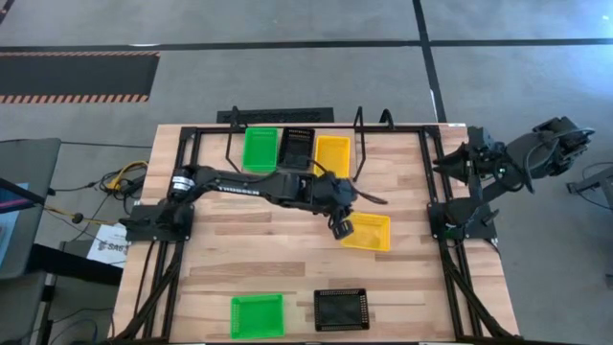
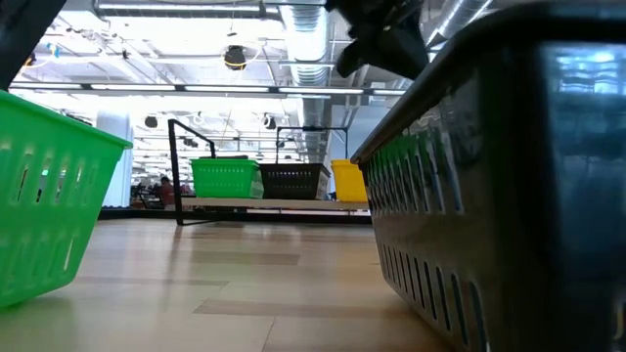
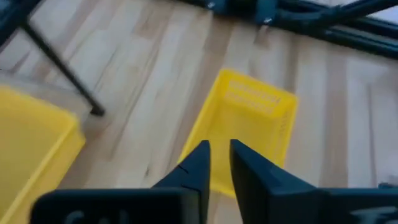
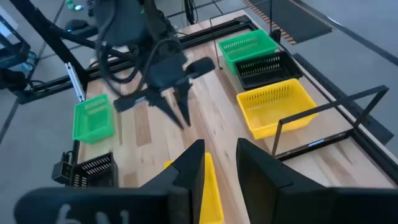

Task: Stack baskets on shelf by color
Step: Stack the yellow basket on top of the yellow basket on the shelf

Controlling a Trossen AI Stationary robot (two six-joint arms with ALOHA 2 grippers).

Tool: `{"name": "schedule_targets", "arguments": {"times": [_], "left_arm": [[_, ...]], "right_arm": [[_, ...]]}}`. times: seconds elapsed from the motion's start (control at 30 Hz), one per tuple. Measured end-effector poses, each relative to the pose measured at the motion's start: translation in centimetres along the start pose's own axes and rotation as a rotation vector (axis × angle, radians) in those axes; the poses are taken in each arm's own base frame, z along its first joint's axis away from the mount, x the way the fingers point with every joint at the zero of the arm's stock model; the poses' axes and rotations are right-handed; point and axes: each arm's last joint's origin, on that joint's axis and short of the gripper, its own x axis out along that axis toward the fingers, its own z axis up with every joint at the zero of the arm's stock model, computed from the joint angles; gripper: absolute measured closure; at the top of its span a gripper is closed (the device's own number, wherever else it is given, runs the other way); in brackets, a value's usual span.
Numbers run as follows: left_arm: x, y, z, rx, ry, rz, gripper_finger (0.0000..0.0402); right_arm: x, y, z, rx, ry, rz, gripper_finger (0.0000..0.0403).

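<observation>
On the shelf at the table's far side stand a green basket, a black basket and a yellow basket, side by side. A second yellow basket rests flat on the table right of centre. My left gripper hangs over that basket's left rim, pointing down, fingers narrowly open and touching nothing that I can see. A green basket and a black basket sit at the near edge. My right gripper waits open, raised off the table's right side.
The shelf's thin black wire legs stand just beyond the loose yellow basket. Bare wood lies between the shelf and the two near baskets. In the low view the near green basket and black basket fill the sides. Black frame rails run along both table sides.
</observation>
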Motion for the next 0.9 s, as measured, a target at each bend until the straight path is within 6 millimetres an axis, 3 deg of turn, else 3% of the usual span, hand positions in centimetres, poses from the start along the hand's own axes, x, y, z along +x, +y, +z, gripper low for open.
{"name": "schedule_targets", "arguments": {"times": [0.27,0.43,0.63,0.73,0.9], "left_arm": [[3.1,-0.9,-1.8,0.152,0.07,0.014,0.0285],[5.1,-0.4,-2.5,0.169,0.102,0.043,0.0276],[5.8,0.0,-3.4,0.187,0.174,0.062,0.0276],[6.1,-0.2,-3.9,0.083,0.207,0.035,0.0276],[5.9,0.1,-4.7,-0.316,0.308,0.074,0.0276]], "right_arm": [[0.0,0.0,0.0,-0.004,0.001,0.003,0.029],[0.0,0.0,0.1,0.003,-0.004,0.006,0.029],[0.0,0.2,0.2,0.015,-0.02,0.016,0.029],[0.0,0.2,0.2,0.017,-0.02,0.016,0.029],[0.0,0.2,0.2,0.019,-0.021,0.017,0.029]]}}
